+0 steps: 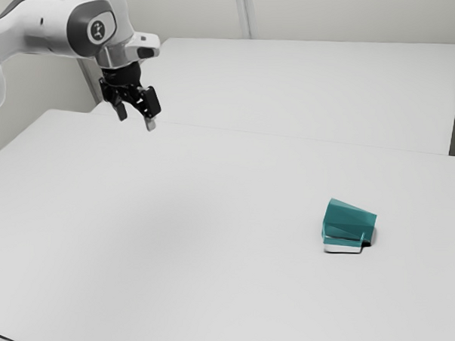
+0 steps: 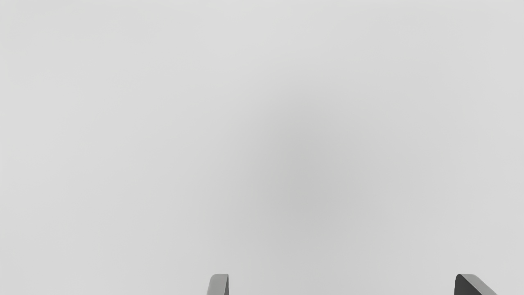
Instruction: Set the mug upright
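The black two-finger gripper (image 1: 137, 121) is hanging above the smooth white tabletop (image 1: 208, 275), toward the exterior view's upper left. Its fingers are standing wide apart and are gripping nothing. In the wrist view, their pale grey tips (image 2: 217, 285) are framing a broad gap, through which the white surface is showing, and a soft grey shadow (image 2: 307, 192) is spreading over that surface. The white robot arm (image 1: 48, 36), bearing a dark grey joint cover with a round emblem, is reaching in from the exterior view's upper left and is directing the gripper downward.

Well apart from the gripper, toward the exterior view's right, the tapered teal mug (image 1: 349, 220) is lying on its side on the tabletop. Its wider end is facing the exterior view's left, and its narrower end is facing the exterior view's right. Along its lower side, a small piece with a teal upper part and a white face (image 1: 343, 249) is showing; whether this piece is forming the handle, one cannot tell. A small dark patch (image 1: 366, 244) is lying just beside it.

Beyond the tabletop, a large white panel (image 1: 306, 91) is extending across the background, and pale grey walls (image 1: 355, 17) are rising behind it.
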Robot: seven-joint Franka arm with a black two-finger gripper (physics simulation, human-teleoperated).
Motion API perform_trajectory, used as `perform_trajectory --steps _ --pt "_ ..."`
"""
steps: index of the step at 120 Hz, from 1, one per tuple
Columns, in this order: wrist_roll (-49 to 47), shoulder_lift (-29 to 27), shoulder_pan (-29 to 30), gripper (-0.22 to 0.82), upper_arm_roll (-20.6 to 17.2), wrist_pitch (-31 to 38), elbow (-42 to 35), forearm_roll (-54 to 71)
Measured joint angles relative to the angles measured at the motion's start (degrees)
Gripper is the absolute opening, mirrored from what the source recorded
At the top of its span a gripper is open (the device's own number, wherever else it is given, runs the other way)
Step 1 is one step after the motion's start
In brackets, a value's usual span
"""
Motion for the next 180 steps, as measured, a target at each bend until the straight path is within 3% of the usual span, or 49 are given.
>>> perform_trajectory --steps 24,40,58,76,107,140,180 --pt "0.5 -0.01 0.71 0.6 0.21 3.36 -0.98 -0.48" --pt "-0.51 2.37 0.44 0.6 0.37 9.78 -2.92 -3.44" --pt "-1.55 7.69 -6.21 0.6 5.26 16.94 -3.0 -12.7" --pt "-2.26 11.48 -9.74 0.6 6.23 21.73 -3.28 -22.58" --pt "-3.2 10.12 -11.27 0.6 2.22 29.25 -12.24 -29.84" --pt "-3.59 13.32 -11.47 0.6 -0.52 34.93 -11.67 -31.69" --pt "-3.89 16.5 -17.7 0.59 -0.98 39.39 -11.62 -37.61"
